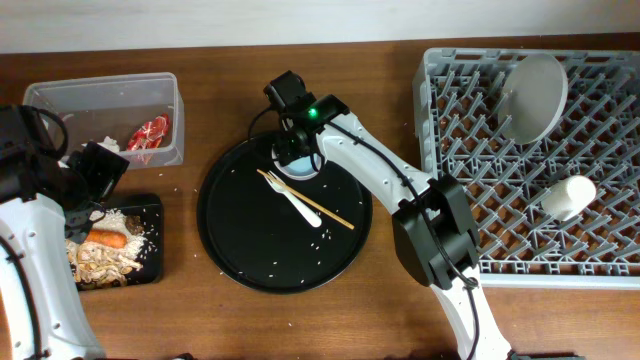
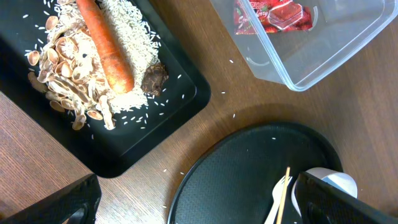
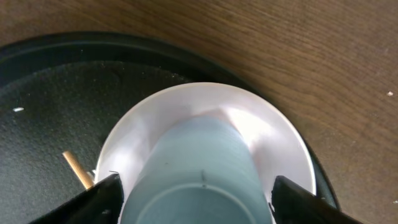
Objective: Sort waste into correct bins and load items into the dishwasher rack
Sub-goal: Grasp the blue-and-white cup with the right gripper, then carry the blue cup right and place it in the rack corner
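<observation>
The light blue cup (image 3: 199, 168) stands upside down in the white bowl (image 3: 149, 118) at the back of the round black tray (image 1: 285, 215). My right gripper (image 3: 202, 202) is open, one finger on each side of the cup; it hides most of the bowl in the overhead view (image 1: 298, 152). A white fork (image 1: 298, 205) and a chopstick (image 1: 315, 207) lie on the round tray. My left gripper (image 2: 199, 205) is open and empty, above the table between the shallow black tray (image 2: 180, 87) and the round tray. That tray holds the carrot (image 2: 109, 53) and rice scraps (image 2: 134, 37).
The clear tub (image 1: 105, 110) at the back left holds the red-and-white wrapper (image 1: 150, 133) and a white tissue (image 1: 108, 146). The grey rack (image 1: 500, 215) on the right holds the white plate (image 1: 533, 97) and the small white cup (image 1: 568, 196). Rice grains are scattered on the table.
</observation>
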{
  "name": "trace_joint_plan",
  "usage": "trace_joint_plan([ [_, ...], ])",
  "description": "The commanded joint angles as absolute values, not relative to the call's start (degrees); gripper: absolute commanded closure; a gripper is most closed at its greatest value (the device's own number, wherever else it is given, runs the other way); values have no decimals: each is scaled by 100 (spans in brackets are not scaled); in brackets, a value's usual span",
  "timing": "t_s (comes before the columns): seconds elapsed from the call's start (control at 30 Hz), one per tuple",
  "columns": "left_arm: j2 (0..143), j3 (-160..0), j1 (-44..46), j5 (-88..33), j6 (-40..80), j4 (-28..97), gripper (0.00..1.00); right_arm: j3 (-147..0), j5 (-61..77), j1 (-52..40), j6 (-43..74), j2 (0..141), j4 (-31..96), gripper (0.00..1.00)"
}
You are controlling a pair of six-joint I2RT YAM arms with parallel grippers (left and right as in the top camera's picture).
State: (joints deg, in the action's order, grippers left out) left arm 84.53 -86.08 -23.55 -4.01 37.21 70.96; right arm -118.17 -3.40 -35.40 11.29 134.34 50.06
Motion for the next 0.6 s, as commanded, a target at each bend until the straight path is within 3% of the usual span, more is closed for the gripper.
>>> trace_joint_plan([
  [0.0,8440,-8578,-2379,-360,3776,7102,1,-11826,-607,-3518,1302,13520,5013,38],
  [0.2,8440,-8578,-2379,-360,3776,7102,1,-11856,-602,-3487,1431,13386,5120,44],
  [0.37,8440,-8578,-2379,-360,3776,7102,1,-12656,-497,-2961,1424,12309,6005,45],
  [0.57,8440,-8578,-2379,-360,3776,7102,1,-13697,-502,-989,1380,10881,7238,45],
])
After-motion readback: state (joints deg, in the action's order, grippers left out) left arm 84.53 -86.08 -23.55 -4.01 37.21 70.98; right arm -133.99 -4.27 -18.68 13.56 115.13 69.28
